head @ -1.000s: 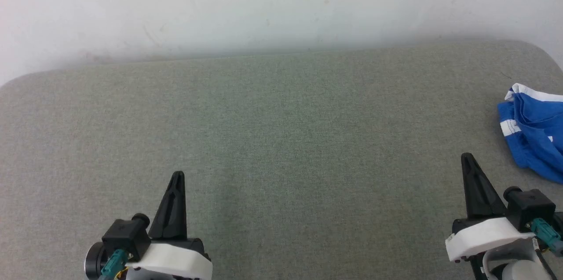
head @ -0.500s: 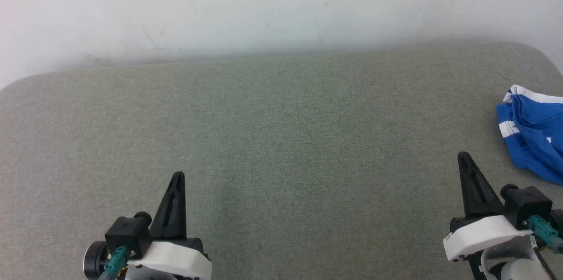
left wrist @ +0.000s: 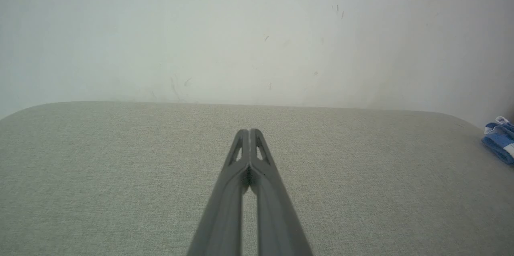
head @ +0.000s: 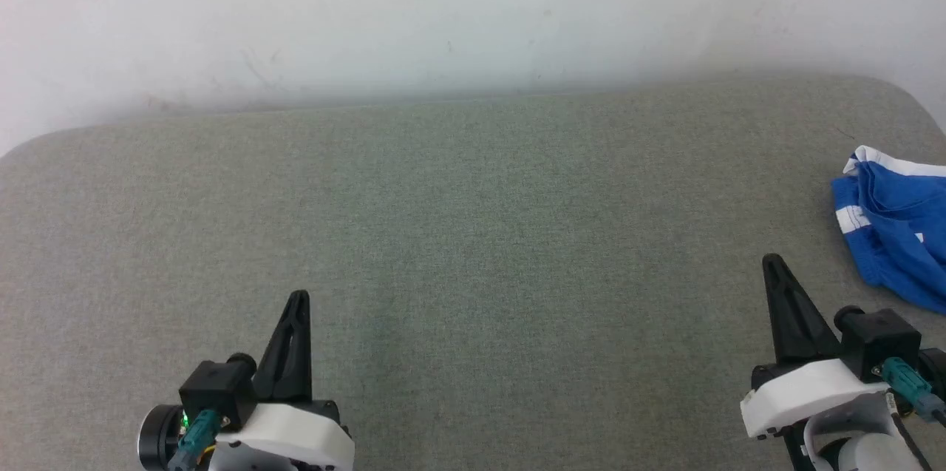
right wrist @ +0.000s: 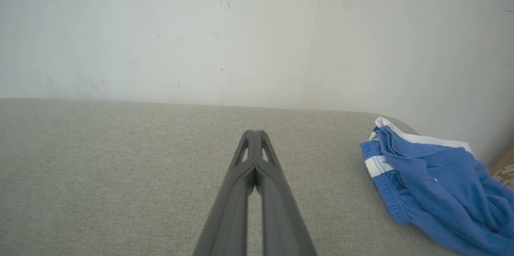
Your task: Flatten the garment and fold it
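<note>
Our left gripper (head: 298, 301) and right gripper (head: 773, 262) are both pinched closed on nothing above the grey fabric surface (head: 473, 219). The garment (head: 890, 227) lies crumpled at the right edge, near our right gripper. It looks light, soft and floppy, so we would pinch its gathered waistband (right wrist: 390, 203).
</note>
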Robot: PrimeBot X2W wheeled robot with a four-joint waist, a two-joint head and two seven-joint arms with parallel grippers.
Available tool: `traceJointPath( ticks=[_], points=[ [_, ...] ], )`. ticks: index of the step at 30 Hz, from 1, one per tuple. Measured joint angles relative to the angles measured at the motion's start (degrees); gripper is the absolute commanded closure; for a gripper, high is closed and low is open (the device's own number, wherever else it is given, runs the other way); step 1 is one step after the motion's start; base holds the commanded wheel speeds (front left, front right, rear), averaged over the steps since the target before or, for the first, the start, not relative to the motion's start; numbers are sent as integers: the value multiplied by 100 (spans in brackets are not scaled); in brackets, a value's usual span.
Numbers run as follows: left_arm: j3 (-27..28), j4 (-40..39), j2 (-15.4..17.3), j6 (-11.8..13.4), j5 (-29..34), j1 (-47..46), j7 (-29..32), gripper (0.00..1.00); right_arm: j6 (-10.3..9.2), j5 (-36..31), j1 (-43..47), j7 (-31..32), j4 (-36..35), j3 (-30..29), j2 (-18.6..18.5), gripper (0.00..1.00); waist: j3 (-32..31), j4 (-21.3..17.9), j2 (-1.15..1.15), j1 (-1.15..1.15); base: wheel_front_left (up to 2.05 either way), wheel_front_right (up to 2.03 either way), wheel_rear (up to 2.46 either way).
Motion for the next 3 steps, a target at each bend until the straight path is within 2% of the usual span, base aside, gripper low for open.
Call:
traceJointPath(
  ticks=[3],
  points=[
    [13,-3,-2,0,36,-1,25,100,0,-1,0,30,-20,16,0,100,-11,-1,0,0,0,0,0]
  ],
)
